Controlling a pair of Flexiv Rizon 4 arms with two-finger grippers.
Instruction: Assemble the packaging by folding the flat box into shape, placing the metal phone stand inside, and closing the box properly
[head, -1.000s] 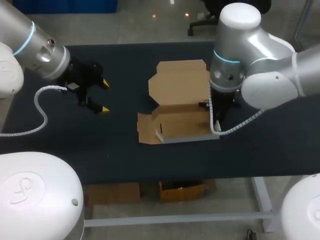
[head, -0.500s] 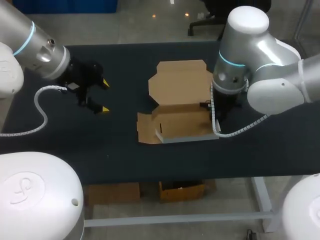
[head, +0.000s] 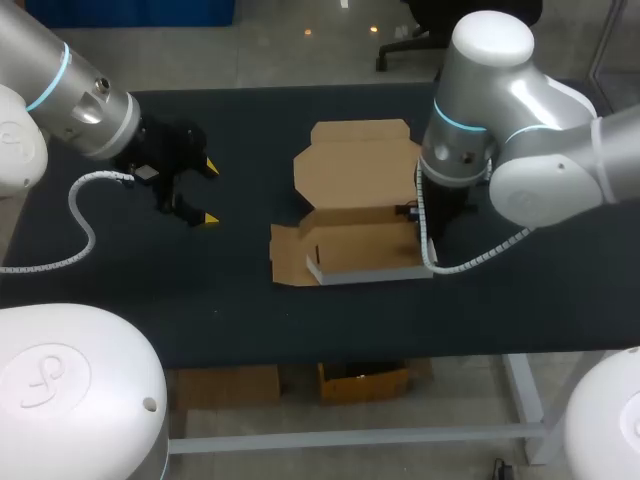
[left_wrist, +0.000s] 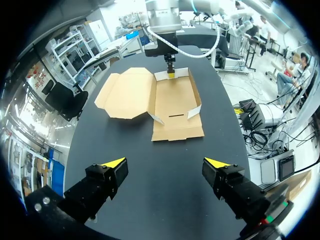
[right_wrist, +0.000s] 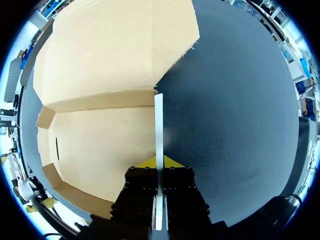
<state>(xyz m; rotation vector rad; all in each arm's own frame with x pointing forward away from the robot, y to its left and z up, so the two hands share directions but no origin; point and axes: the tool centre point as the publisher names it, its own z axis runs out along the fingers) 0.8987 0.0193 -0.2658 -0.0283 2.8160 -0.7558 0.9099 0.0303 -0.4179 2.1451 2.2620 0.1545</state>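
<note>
The right gripper (right_wrist: 159, 162) is pinched together on the box's side flap (right_wrist: 159, 125), one yellow-tipped finger on each face of the thin upright panel. In the right wrist view this flap stands on edge straight ahead of the fingers. The box's brown inside is on one side of it and the dark table (head: 250, 300) is on the other.

In the head view the right arm (head: 500, 120) comes in from the right of the frame and points down at the right edge of the box (head: 355, 215). The gripper itself is mostly hidden under the wrist.

The box sits just right of the frame's centre, open and only part folded. Its lid (head: 355, 165) lies flat toward the upper middle. Its base (head: 365, 245) is below that, with a pale-edged front wall (head: 370, 272) raised along the lower side. A small tab (head: 290, 255) lies flat at the box's lower left.

The left gripper (head: 205, 193) is at the centre left of the frame, well apart from the box. Its fingers are spread wide with nothing between them. In the left wrist view the box lies well ahead of those fingers, with the right arm at its far side.
</note>
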